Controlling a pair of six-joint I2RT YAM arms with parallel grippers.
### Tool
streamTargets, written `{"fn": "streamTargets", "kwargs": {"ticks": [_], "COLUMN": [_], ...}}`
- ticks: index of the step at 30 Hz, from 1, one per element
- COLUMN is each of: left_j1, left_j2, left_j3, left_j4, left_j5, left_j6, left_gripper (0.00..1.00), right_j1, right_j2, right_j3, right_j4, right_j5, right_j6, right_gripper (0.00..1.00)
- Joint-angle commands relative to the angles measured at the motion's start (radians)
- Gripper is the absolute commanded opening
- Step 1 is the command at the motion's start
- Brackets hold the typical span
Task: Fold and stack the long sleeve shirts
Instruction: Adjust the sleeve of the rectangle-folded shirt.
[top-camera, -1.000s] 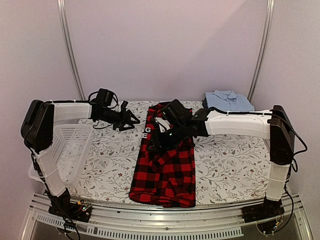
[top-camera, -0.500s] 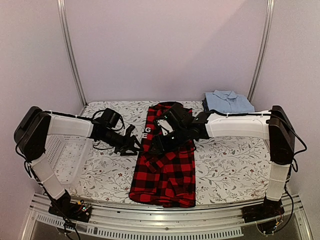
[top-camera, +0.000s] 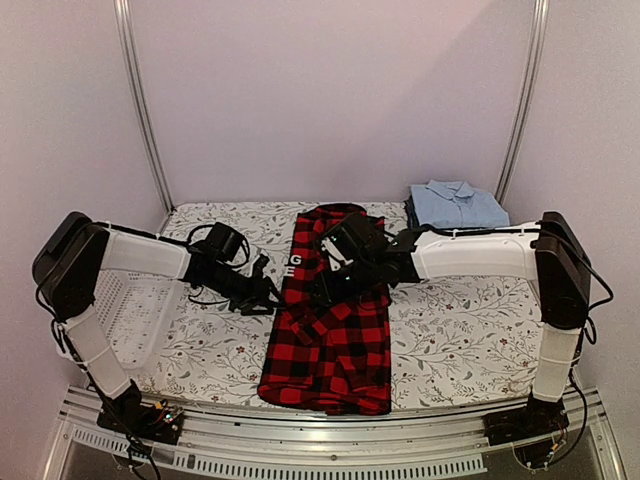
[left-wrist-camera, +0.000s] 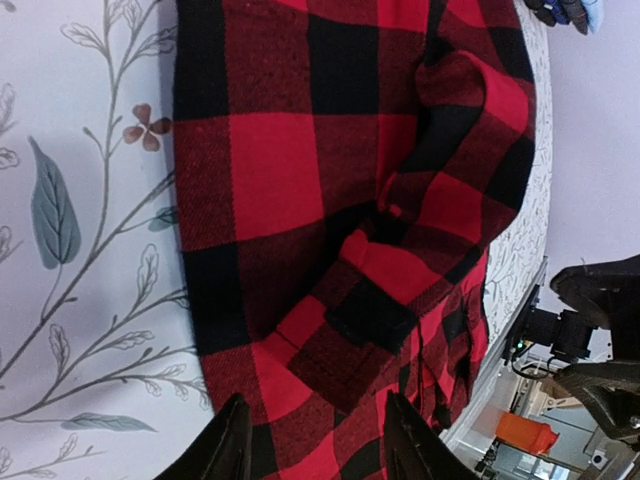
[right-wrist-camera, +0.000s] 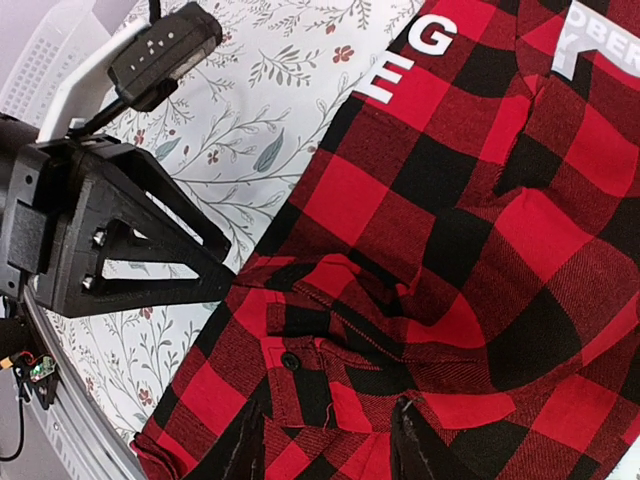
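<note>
Surface: flowered cloth (top-camera: 450, 310) under both my arms.
Left gripper (left-wrist-camera: 315, 455): my fingers stand apart and hold nothing; plaid shirt (left-wrist-camera: 330, 200) lies under and ahead of them.
Right gripper (right-wrist-camera: 328, 445): also parted, empty, low over the sleeve cuff (right-wrist-camera: 300, 385).
Blue shirt (top-camera: 455, 205): folded, far behind my right wrist.

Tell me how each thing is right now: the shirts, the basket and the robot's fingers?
Red-and-black checked button shirt: spread lengthwise on the table, partly folded.
Light blue collared shirt: folded, at the far right corner.
White plastic mesh basket: at the table's left edge, partly behind the left arm.
Left fingers: open, over the checked shirt's edge.
Right fingers: open, over the checked shirt's cuff.
</note>
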Motion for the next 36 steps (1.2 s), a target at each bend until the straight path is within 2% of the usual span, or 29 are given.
{"fn": "streamTargets", "kwargs": {"ticks": [1,7,11,21,29,36], "left_j1": [-0.016,-0.019,-0.020,-0.037,-0.068,-0.072], "left_j2": [0.024,-0.019,-0.049,0.027,0.115,0.154], "left_j3": [0.028,0.027,0.025,0.090,0.154,0.168], "left_j4": [0.016,-0.004,-0.018,-0.072,-0.102,-0.082], "left_j5": [-0.054,-0.069,-0.077,-0.090,-0.143,-0.108], "left_j6": [-0.004,-0.004,-0.014,0.020,0.048,0.035], "left_gripper": [0.44,0.42,0.42,0.37,0.37,0.35], "right_j1": [-0.004,0.019,0.028,0.047,0.050,0.051], "right_j2": [0.018,0.149,0.201,0.204,0.203,0.180], "right_j3": [0.053,0.160,0.158,0.058,0.046,0.019], "right_j4": [0.040,0.017,0.003,0.036,0.052,0.083], "right_j5": [0.056,0.093,0.088,0.084,0.074,0.078], "right_j6": [-0.005,-0.032,-0.029,-0.006,-0.011,-0.010], "right_gripper": [0.41,0.41,0.41,0.41,0.41,0.41]}}
